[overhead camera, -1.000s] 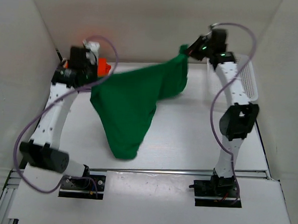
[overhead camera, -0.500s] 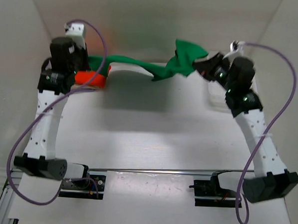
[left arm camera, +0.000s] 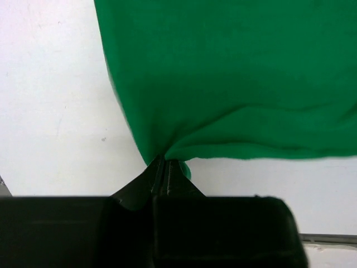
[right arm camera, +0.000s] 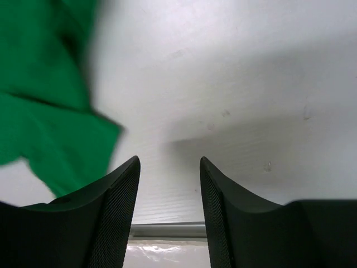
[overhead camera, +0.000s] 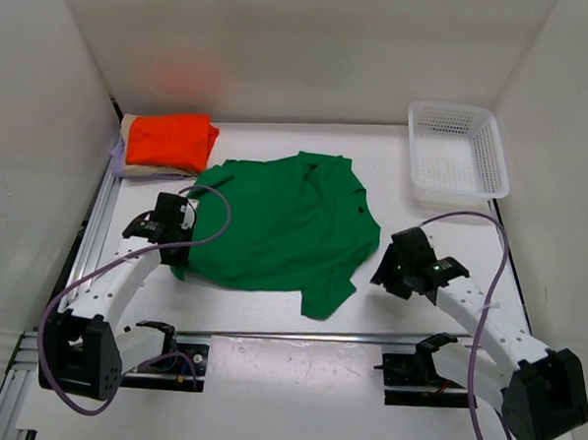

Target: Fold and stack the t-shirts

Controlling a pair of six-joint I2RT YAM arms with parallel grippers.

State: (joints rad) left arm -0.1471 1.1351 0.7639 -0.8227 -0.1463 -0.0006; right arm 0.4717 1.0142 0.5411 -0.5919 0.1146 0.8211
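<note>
A green t-shirt [overhead camera: 274,224] lies spread on the white table, slightly rumpled. My left gripper [overhead camera: 178,263] is shut on its near-left edge; in the left wrist view the cloth [left arm camera: 234,78] bunches into the closed tips [left arm camera: 166,163]. My right gripper [overhead camera: 380,274] stands open just right of the shirt's near-right corner [right arm camera: 50,139], with nothing between its fingers [right arm camera: 120,190]. At the back left, a folded orange-red t-shirt [overhead camera: 168,140] tops a stack, with beige [overhead camera: 127,125] and lavender [overhead camera: 117,157] edges showing under it.
A white mesh basket [overhead camera: 455,155] stands at the back right. White walls close in the table on three sides. A metal rail [overhead camera: 298,334] runs along the near edge between the arm bases.
The green shirt, held stretched in the air between both grippers, has come down flat on the table. Both arms swung toward the near edge. The right gripper has let go and opened.
</note>
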